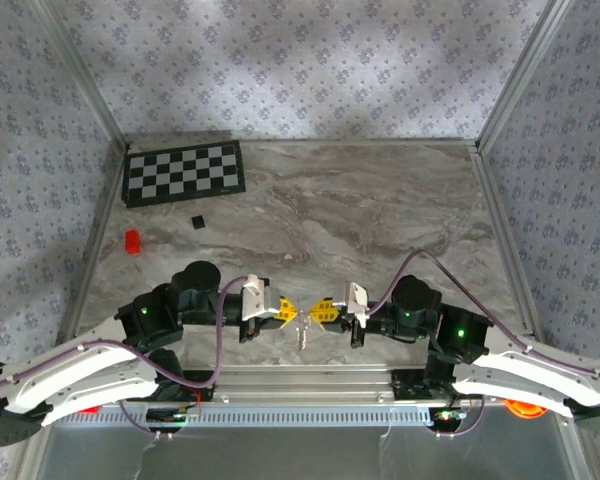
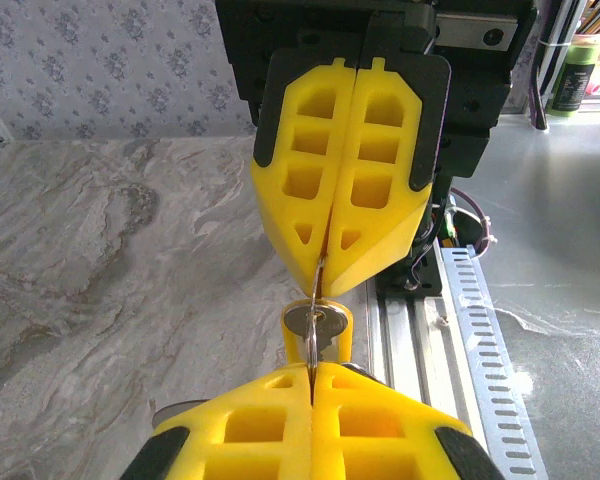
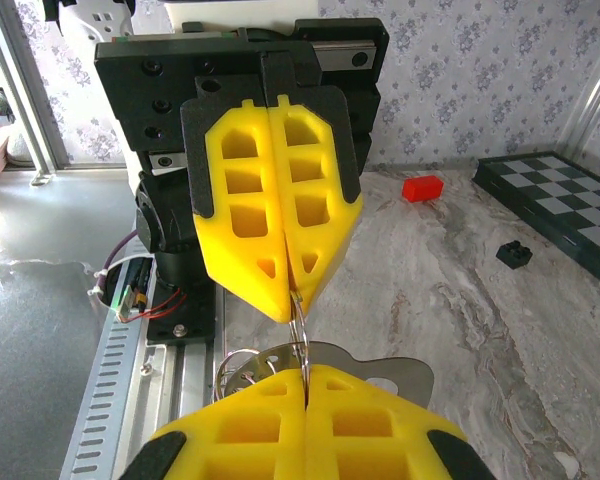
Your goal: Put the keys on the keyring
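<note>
My left gripper (image 1: 288, 312) and right gripper (image 1: 322, 312) meet tip to tip above the table's near edge. Both are shut on the thin silvery keyring (image 2: 314, 345), which runs edge-on between them. In the left wrist view my own yellow fingers (image 2: 280, 420) pinch the ring from below, and the right gripper (image 2: 325, 275) pinches it from above. A silver key with a yellow head (image 2: 316, 322) hangs on the ring between the tips. The right wrist view shows the keyring (image 3: 302, 335) held between the right gripper (image 3: 305, 372) and the left gripper (image 3: 295, 300). A flat silver key (image 3: 385, 368) and wire loops (image 3: 232, 362) hang behind.
A small red block (image 1: 132, 241) and a small black cube (image 1: 196, 220) lie at the back left, in front of a checkerboard (image 1: 184, 171). An aluminium rail (image 1: 310, 380) runs along the near edge below the grippers. An orange piece (image 1: 523, 408) sits at the bottom right.
</note>
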`<state>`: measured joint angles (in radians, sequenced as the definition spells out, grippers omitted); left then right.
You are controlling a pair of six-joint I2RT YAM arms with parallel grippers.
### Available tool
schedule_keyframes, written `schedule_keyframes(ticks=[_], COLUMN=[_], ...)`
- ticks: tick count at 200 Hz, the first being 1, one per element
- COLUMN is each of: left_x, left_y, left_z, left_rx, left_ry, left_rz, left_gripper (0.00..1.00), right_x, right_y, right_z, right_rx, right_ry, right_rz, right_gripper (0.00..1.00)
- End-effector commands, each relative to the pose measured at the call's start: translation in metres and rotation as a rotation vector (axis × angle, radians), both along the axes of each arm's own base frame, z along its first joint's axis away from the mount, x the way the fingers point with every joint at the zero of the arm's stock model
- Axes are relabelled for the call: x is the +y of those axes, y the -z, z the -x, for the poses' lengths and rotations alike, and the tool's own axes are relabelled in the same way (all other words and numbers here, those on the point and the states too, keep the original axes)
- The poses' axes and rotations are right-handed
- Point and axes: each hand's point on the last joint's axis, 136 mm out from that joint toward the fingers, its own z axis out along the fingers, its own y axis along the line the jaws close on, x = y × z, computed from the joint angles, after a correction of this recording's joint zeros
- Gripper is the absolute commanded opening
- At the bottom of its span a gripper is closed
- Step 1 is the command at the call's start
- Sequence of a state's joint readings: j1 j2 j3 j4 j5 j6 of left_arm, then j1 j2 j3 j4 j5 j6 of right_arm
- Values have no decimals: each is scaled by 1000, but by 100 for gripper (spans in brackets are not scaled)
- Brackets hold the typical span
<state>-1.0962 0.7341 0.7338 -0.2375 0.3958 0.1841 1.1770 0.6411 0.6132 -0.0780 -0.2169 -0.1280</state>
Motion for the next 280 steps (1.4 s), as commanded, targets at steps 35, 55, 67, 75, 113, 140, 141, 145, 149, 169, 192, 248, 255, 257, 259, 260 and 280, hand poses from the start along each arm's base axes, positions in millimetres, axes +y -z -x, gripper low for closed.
schedule_keyframes(ticks=[35,55,67,75,113,140,141,145,149,169,192,248,255,257,259,260,280], left_x=[-2,-2,-2,-2,-2,-3,-3,-3,-3,-3,-3,-3,-3,-4,-3,-4,-5], left_y=[-15,-15,-15,-15,-14,-13,-13,-12,-12,-11,-9,-10,-10,-10,-10,-9,-10], left_z=[5,5,5,5,5,4,4,4,4,2,0,-4,-4,-4,-4,-4,-4], left_rx=[-42,-41,-40,-41,-40,-39,-38,-38,-39,-37,-35,-42,-41,-41,-41,-40,-37], left_ry=[28,27,28,29,27,25,25,23,23,11,-2,-22,-23,-23,-23,-23,-21], left_rz=[51,50,51,51,47,44,44,43,42,34,22,18,18,17,18,16,21], left_gripper=[0,0,0,0,0,0,0,0,0,0,0,0,0,0,0,0,0], right_x=[5,6,6,6,5,4,4,4,4,4,4,1,1,1,1,1,0], right_y=[-9,-9,-10,-9,-9,-10,-9,-10,-10,-11,-11,-9,-9,-8,-8,-8,-6], right_z=[2,2,2,2,3,3,3,3,3,4,4,6,6,6,6,6,4], right_rx=[0,-1,-1,-1,1,0,1,0,-1,-3,-12,-37,-41,-41,-42,-43,-45], right_ry=[-18,-20,-19,-20,-21,-21,-21,-20,-20,-23,-22,-29,-27,-27,-26,-26,-17], right_rz=[-16,-15,-16,-14,-11,-17,-16,-16,-19,-22,-24,-38,-35,-34,-34,-34,-30], right_gripper=[0,0,0,0,0,0,0,0,0,0,0,0,0,0,0,0,0])
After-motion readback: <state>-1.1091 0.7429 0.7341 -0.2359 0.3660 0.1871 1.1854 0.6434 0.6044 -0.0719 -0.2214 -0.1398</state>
